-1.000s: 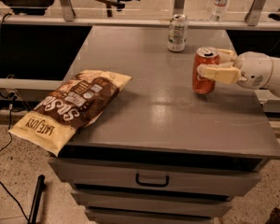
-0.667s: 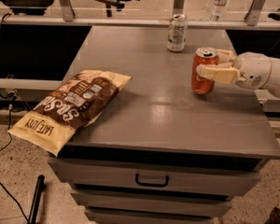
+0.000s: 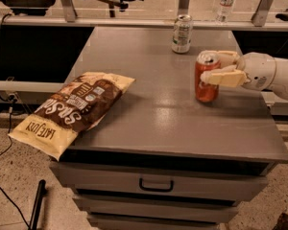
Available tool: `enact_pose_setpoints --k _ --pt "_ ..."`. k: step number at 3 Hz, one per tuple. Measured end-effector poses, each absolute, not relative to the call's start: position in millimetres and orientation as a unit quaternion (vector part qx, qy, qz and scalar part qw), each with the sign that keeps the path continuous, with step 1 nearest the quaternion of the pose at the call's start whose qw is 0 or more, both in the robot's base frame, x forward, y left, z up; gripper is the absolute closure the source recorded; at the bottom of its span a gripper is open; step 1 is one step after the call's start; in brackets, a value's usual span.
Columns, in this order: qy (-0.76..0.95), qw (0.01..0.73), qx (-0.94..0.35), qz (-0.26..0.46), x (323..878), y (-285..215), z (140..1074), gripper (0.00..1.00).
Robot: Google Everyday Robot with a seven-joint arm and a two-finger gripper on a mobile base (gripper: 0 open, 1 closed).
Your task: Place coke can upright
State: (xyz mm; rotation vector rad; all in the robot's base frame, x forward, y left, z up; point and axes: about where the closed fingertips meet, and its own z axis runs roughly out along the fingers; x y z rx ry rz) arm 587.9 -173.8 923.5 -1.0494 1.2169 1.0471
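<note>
The red coke can (image 3: 206,87) stands upright on the grey cabinet top (image 3: 158,114), right of the middle, silver top up. My gripper (image 3: 216,67) comes in from the right edge on a white arm. Its cream fingers (image 3: 224,77) sit on either side of the can's upper half, opened wide. The can's base rests on the surface.
A silver-green can (image 3: 182,33) stands upright at the back of the top. A brown and yellow chip bag (image 3: 72,110) lies on the left, hanging over the edge. A clear plastic bottle (image 3: 226,2) stands on the floor beyond. A drawer handle (image 3: 156,184) is below the front edge.
</note>
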Motion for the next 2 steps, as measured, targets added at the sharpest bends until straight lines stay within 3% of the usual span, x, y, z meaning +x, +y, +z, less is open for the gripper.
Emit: enact_pose_setpoints --k 2 --pt "0.519 0.574 -0.449 0.448 588.0 -171.9 923.9 0.00"
